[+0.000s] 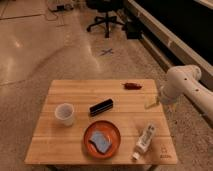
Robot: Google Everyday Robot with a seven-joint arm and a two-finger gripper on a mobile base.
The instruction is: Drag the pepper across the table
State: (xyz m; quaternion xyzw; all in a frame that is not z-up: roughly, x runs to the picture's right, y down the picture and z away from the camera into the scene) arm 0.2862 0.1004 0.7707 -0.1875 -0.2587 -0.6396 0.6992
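Observation:
The pepper (132,85) is small, slim and dark red, and lies near the far right edge of the light wooden table (75,92). My gripper (149,104) hangs from the white arm (182,82) that reaches in from the right. It sits well above the table's right side, a short way in front of and to the right of the pepper, apart from it.
A black rectangular bar (101,107) lies mid-table. A white cup (64,113) stands at the left. An orange plate (114,131) with a blue item on it sits at the front. A white bottle (145,140) lies at the front right. An office chair (106,17) stands on the floor beyond.

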